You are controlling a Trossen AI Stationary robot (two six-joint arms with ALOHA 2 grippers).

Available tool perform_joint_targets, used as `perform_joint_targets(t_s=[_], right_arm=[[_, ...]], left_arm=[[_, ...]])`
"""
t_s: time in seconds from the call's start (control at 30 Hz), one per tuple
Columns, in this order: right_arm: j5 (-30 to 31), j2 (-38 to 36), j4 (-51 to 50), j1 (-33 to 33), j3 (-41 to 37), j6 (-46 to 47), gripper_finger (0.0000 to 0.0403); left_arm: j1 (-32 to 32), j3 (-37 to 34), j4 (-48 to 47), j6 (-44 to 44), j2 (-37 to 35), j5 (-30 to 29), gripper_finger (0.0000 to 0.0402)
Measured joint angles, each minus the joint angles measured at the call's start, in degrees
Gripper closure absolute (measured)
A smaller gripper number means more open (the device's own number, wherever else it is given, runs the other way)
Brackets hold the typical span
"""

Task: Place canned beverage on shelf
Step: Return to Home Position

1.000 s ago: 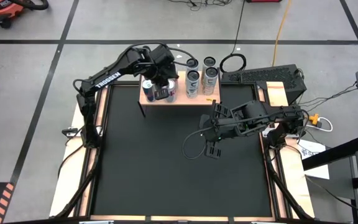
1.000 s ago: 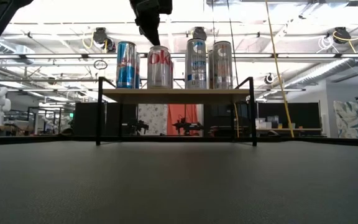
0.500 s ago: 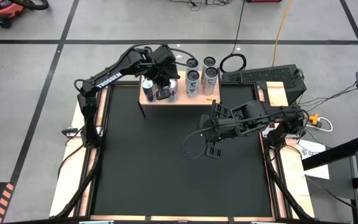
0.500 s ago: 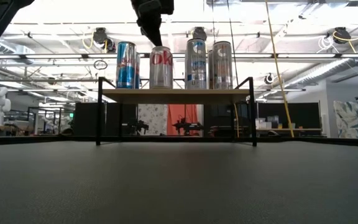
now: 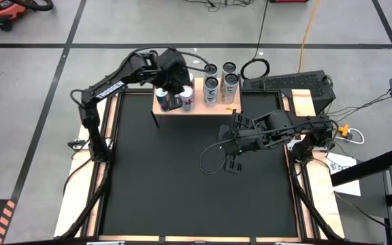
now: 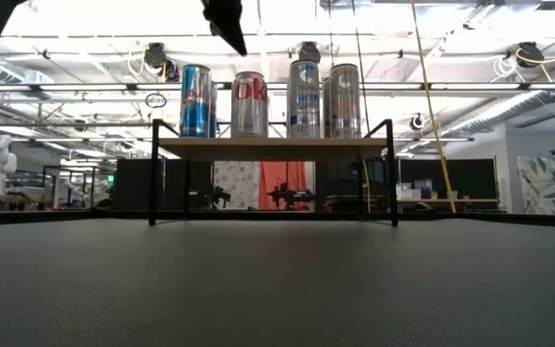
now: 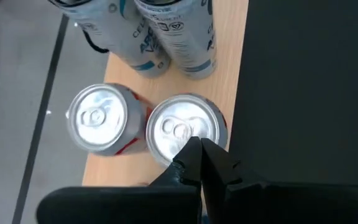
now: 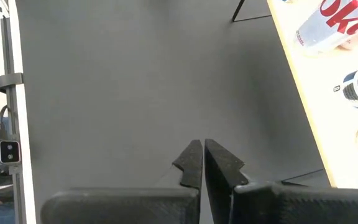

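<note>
Red-silver can [image 7: 185, 127] sits on the shelf [image 7: 232, 74] directly under the left gripper [image 7: 199, 146], whose fingers are pinched together on nothing; only the low view shows clear air between gripper and can tops, the tips at that frame's top edge. Outward, a second red-silver can [image 7: 98, 118] stands just beside it, two white-blue cans [image 7: 179, 31] beyond, the nearer can close to the shelf's edge by the black counter [image 5: 169, 177]. Right of centre in the high view the right gripper [image 5: 231, 163], likewise pinched together and empty, hangs over bare counter, well apart from the shelf.
</note>
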Motion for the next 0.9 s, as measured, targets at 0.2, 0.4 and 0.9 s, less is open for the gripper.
perform_joint_targets(t_s=[0.2, 0.4, 0.9], right_arm=[[0.0, -0.6, 0.0, 0.1, 0.0, 1.7, 0.0403], [0.0, -0.9, 0.0, 0.5, 0.0, 2.8, 0.0403], [16.6, -15.4, 0.0, 9.8, 0.0, 2.5, 0.0403]], left_arm=[[-1.3, 0.0, 0.0, -0.1, -5.0, 0.0, 0.0401], [-3.1, 0.0, 0.2, -2.9, -11.3, 0.0, 0.0401], [-8.9, 0.0, -1.7, -7.6, -30.7, 3.2, 0.0401]])
